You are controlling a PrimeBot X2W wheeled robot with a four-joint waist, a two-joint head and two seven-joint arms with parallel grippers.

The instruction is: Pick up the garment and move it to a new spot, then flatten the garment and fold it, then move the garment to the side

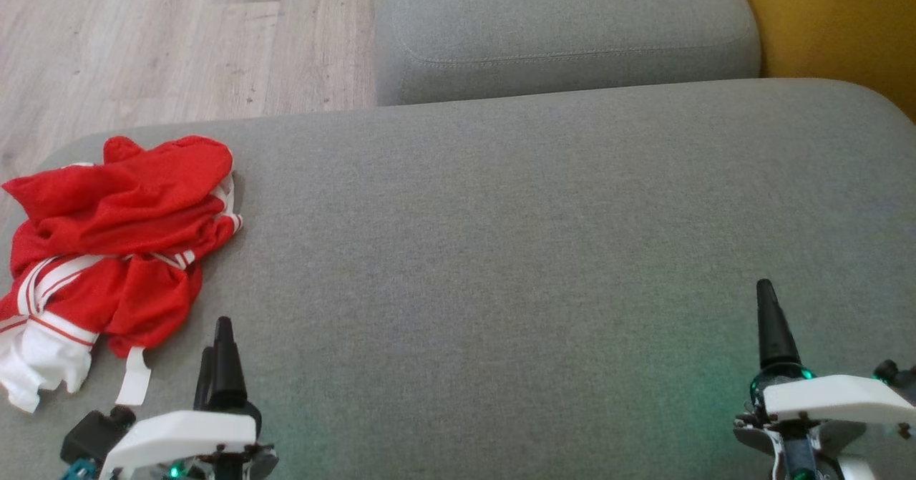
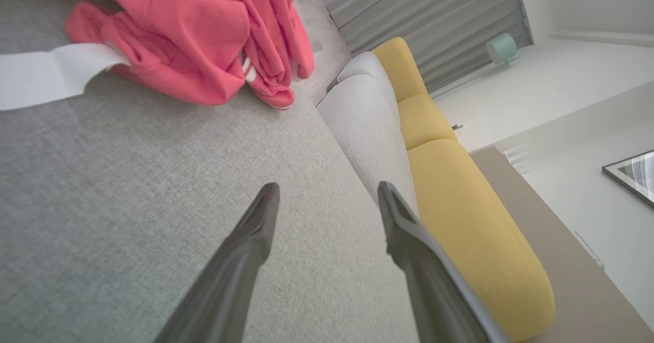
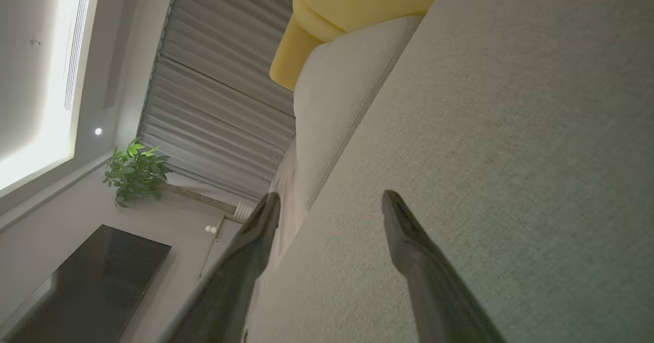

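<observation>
1. While both arms sit at the near edge of the grey seat, the left gripper has its jaws spread wide, gripping nothing.
2. Beside it, well apart, the right gripper likewise stands wide and empty above the fabric.
3. Just beyond the left gripper, the red garment with white trim lies crumpled at the seat's left end.
4. Farther back are a grey cushion, a yellow cushion and the wooden floor.
</observation>
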